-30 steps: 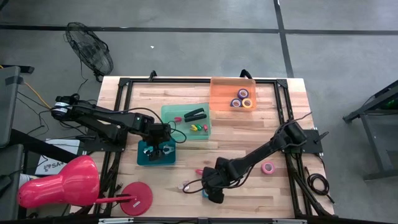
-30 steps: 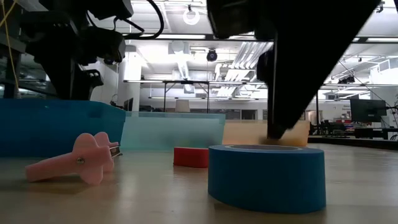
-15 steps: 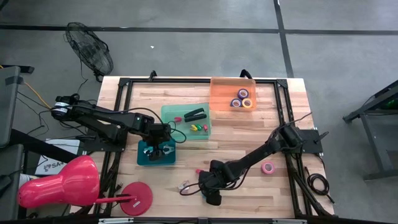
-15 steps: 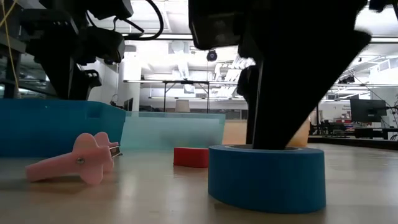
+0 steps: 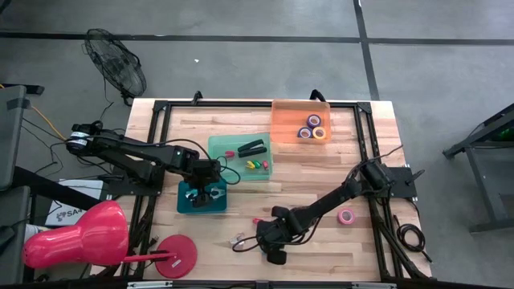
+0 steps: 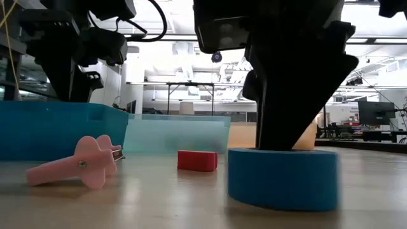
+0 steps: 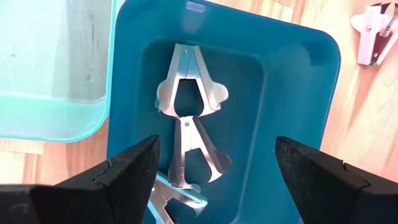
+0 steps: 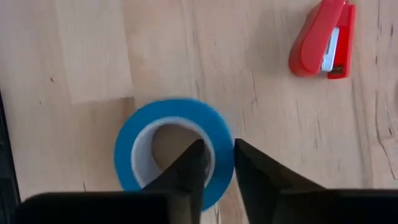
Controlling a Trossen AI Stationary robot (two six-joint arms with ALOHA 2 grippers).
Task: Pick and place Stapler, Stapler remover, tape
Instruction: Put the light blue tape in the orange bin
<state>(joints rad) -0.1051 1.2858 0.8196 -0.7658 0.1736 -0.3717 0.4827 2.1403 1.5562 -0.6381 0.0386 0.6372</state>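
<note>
Tape roll (image 8: 166, 151), blue, sits on the bench (image 8: 261, 74) near its front edge; the right tool (image 8: 217, 165) has just pinched its wall, ready to lift. Left tool (image 7: 214, 165) hangs open over the teal bin (image 7: 311, 74).

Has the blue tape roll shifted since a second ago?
Yes. In the low view the blue tape roll slid right, away from the red stapler.
</note>
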